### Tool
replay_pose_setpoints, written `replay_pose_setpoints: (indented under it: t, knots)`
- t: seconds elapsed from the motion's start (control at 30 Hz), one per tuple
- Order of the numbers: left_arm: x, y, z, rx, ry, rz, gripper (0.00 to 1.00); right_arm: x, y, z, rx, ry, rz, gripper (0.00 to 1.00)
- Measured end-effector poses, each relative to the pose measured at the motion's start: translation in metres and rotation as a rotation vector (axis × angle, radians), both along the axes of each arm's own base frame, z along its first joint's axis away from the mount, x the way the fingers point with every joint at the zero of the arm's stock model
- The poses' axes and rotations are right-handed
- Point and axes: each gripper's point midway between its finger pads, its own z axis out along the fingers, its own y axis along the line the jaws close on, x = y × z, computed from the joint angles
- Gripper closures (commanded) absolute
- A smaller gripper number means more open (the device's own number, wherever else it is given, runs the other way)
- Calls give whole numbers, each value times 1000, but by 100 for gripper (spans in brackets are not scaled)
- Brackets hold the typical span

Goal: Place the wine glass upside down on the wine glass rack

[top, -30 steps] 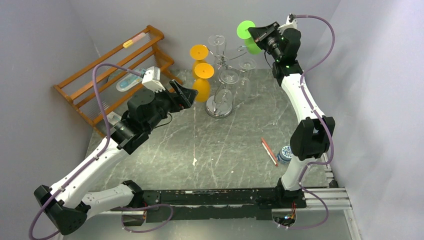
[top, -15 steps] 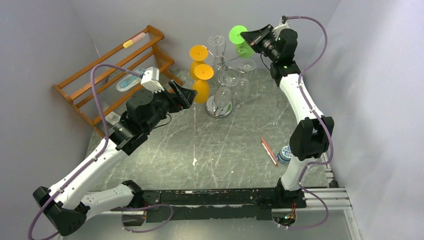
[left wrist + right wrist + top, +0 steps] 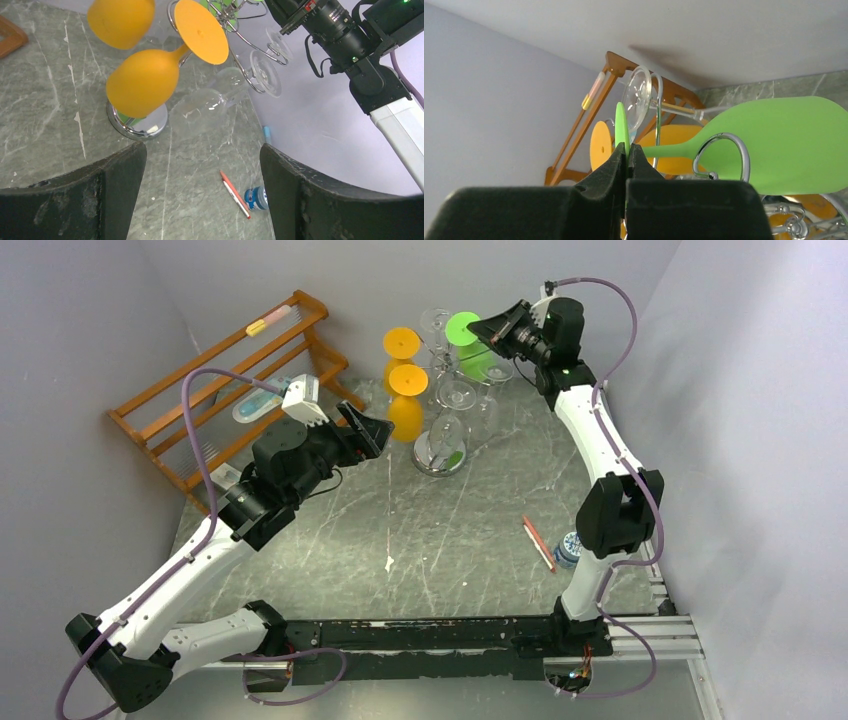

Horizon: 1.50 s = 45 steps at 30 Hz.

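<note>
Green plastic wine glass (image 3: 774,140) is in my right gripper (image 3: 627,150), whose jaws are pressed tight on the thin edge of its flat round foot, with nothing else between them. From my right fingertips the stem runs downward, across the way the fingers point, with the bowl at the far end. The long axis therefore points down from the pinch toward the silver wire wine glass rack with curled scroll arms (image 3: 722,135). Seen from above, the foot sits high beside my fingertips and the bowl hangs lower, down among the scroll arms, so the glass is tipped toward upside down but not plumb. One wire loop of the rack crosses just in front of where stem meets bowl. I cannot tell whether the stem is inside a slot or only beside it. I judge the coming move turns on that: the stem must slide sideways into a scroll arm so the foot catches above it. My left gripper (image 3: 370,430) is spread wide and empty, well apart from the glass on the rack's other side, facing two orange wine glasses (image 3: 407,380) hanging there. The right arm is the nearer one.
</note>
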Motion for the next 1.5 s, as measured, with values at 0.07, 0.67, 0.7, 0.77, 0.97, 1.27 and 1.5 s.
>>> replay_pose_setpoints:
  t: [0.07, 0.67, 0.7, 0.77, 0.97, 1.27, 1.5]
  knots:
    - [0, 0, 0, 0, 0, 0, 13, -1, 0, -3, -7, 18, 4, 100]
    - [1, 1, 0, -8, 6, 8, 13, -9, -21, -10, -82, 102, -116, 100]
    - [1, 1, 0, -9, 6, 9, 13, -11, -24, -6, -83, 94, -130, 100]
    - [1, 1, 0, -9, 6, 9, 13, -15, -28, 4, -84, 76, -157, 100]
    - [1, 1, -1, -7, 8, 11, 13, -20, -43, 16, -103, 61, -244, 100]
    - [-1, 4, -5, 6, 21, 18, 13, -9, -48, 8, -116, 63, -280, 100]
    - [-2, 6, -3, 6, 17, 22, 13, 6, -44, -11, -123, 90, -272, 100]
